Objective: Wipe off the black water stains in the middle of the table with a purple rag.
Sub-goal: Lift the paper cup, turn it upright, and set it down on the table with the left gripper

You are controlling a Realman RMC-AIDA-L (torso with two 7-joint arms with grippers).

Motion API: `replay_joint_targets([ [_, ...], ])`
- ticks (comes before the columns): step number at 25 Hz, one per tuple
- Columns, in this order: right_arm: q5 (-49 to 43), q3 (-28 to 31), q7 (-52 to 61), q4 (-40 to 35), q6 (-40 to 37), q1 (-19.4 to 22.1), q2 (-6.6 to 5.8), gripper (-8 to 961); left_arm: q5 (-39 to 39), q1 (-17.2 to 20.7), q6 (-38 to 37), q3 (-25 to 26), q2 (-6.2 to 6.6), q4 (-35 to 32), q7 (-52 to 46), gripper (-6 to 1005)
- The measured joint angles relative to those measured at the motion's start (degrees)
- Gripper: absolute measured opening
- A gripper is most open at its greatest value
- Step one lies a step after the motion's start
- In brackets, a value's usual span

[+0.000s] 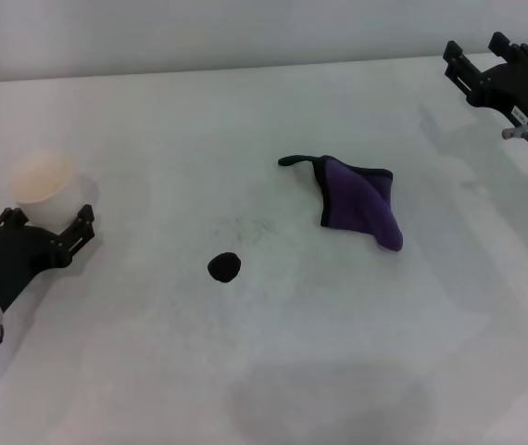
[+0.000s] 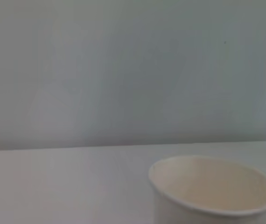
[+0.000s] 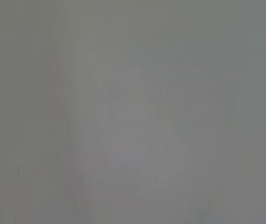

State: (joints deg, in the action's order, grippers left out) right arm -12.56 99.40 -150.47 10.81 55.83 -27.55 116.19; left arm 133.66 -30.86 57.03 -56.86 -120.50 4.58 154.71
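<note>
Purple rag (image 1: pixel 361 212) lies ungrasped on the table (image 1: pixel 153 371) beside the stain (image 1: pixel 224 267); both grippers, left (image 1: pixel 46 225) and right (image 1: pixel 475 57), wide-jawed, stand off; next: grasp the rag.

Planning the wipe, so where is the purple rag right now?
In the head view the purple rag lies on the table right of centre, beyond and right of the black water stains, touched by neither end effector.
</note>
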Motion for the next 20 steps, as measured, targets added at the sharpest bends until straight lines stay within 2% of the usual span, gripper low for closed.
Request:
replay_joint_targets([
  [11,0.2,0.0,0.0,0.0,0.0,0.1,0.00,728,-0.5,0.6,1.9,0.0,0.00,0.1,0.9,872],
  [17,0.1,0.0,0.0,-0.2,-0.1,0.0,0.00,728,-0.5,2.4,4.1,0.2,0.00,0.1,0.9,891],
  [20,0.1,0.0,0.0,-0.2,0.0,0.0,0.00,728,-0.5,4.6,6.5,0.3,0.05,0.1,0.9,890],
])
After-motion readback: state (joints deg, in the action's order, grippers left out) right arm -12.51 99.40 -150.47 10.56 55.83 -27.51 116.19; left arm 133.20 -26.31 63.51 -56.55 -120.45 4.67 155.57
